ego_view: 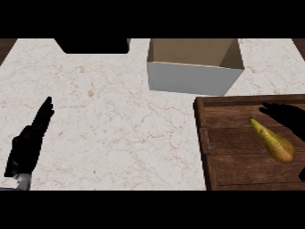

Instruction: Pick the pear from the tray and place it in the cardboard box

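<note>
A yellow pear (273, 141) lies on the dark wooden tray (227, 147) at the right of the counter, its narrow end pointing away from me. My right hand (298, 121) hovers over the tray just right of the pear, fingers spread and reaching past the narrow end, thumb at the lower right; it holds nothing. The cardboard box (193, 65) stands open-topped just beyond the tray's far edge. At the lower left my left hand (31, 138) rests on the counter with straight fingers.
A black object (92, 45) sits at the counter's far edge, left of the box. Pale marble counter (115, 116) spreads between my left hand and the tray. Dark wood floor shows past both side edges.
</note>
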`<state>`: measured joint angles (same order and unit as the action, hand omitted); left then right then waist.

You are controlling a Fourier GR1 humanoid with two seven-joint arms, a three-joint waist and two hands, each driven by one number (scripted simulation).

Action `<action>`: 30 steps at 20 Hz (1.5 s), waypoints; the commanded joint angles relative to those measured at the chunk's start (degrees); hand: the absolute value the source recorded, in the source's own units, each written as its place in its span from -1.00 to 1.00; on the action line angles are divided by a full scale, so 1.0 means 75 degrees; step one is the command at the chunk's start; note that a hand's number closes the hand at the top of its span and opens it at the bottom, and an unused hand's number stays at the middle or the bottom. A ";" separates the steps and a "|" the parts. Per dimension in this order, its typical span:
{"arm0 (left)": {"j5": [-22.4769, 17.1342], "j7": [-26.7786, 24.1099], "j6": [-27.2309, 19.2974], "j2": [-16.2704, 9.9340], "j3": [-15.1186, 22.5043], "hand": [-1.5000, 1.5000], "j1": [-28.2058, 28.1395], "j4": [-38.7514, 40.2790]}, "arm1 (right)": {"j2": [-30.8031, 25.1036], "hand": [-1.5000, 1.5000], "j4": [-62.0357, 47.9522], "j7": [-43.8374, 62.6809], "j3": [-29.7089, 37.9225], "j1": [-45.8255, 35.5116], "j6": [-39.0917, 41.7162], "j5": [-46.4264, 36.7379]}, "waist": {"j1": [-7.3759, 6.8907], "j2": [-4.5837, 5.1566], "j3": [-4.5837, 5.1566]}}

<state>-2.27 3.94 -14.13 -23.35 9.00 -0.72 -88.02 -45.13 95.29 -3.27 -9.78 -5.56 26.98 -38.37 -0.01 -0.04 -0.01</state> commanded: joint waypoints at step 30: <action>0.1209 0.0484 0.1157 0.1063 -0.1288 0.00 0.0332 -0.0197 | 0.2301 -1.00 -0.2057 -0.1383 0.0632 -0.0384 -0.0629 -0.2991 | -0.0016 0.0005 0.0000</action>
<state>6.13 5.44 -5.94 -15.65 0.49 -0.12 -88.60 -30.62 82.28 -13.90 -3.77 -8.04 24.97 -57.51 -0.09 -0.04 0.07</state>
